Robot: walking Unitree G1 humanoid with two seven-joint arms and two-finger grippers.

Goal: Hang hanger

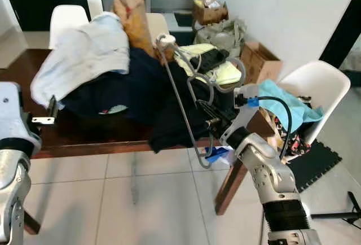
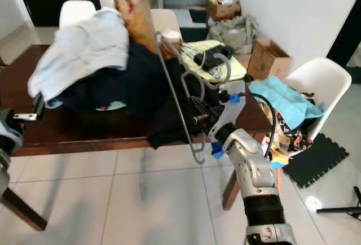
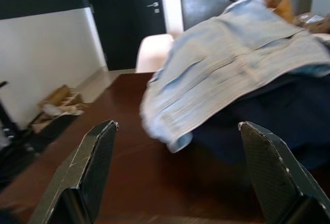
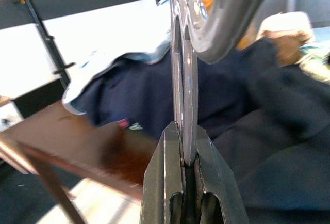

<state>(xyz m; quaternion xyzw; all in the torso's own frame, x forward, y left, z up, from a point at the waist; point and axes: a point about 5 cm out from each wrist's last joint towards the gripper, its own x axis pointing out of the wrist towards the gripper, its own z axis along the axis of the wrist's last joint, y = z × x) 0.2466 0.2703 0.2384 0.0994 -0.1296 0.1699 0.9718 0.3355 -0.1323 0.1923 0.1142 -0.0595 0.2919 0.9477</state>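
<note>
While my right gripper (image 1: 210,122) clamps the grey hanger (image 1: 179,93) by the table's near edge (image 1: 90,148), its long bar slants up-left; left gripper (image 3: 175,175) gapes empty.

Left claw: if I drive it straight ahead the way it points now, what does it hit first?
Probably the pale blue denim garment heaped on the dark clothes pile. The open left claw hovers over bare wooden table before it; depth is uncertain.
</note>
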